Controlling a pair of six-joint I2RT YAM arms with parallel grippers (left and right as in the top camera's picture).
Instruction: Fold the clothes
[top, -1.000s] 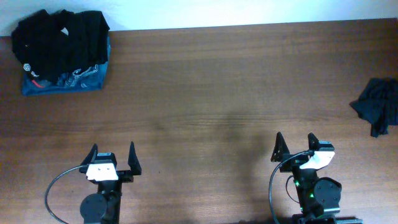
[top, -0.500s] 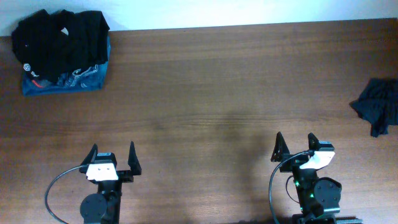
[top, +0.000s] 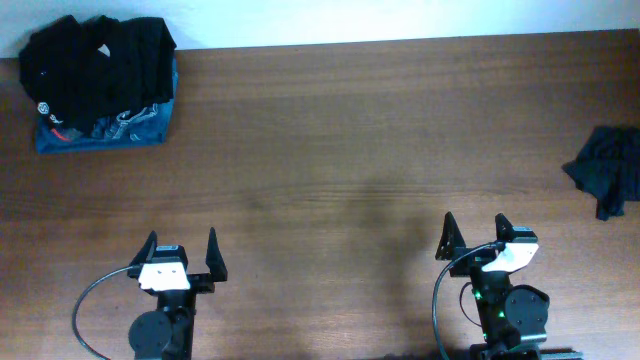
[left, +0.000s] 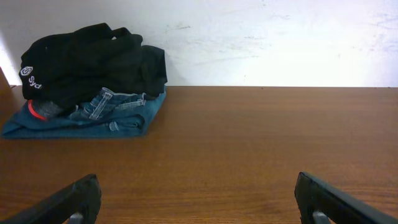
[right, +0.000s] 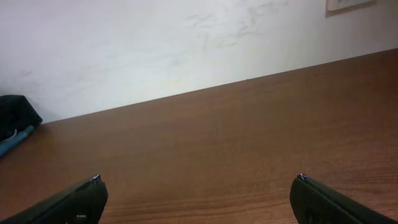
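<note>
The clothes to be folded, one crumpled dark shirt-like piece, lie bunched at the far right edge of the wooden table, well apart from both arms. The left gripper and right gripper sit at the near edge, each with jaws spread wide and holding nothing. In the far left corner a black ribbed garment rests on a blue garment. The dark fabric looks light and limp, likely to sag from a single pinch. Taking it at two separated points along an edge or the shoulders should let it be spread flat.
</note>
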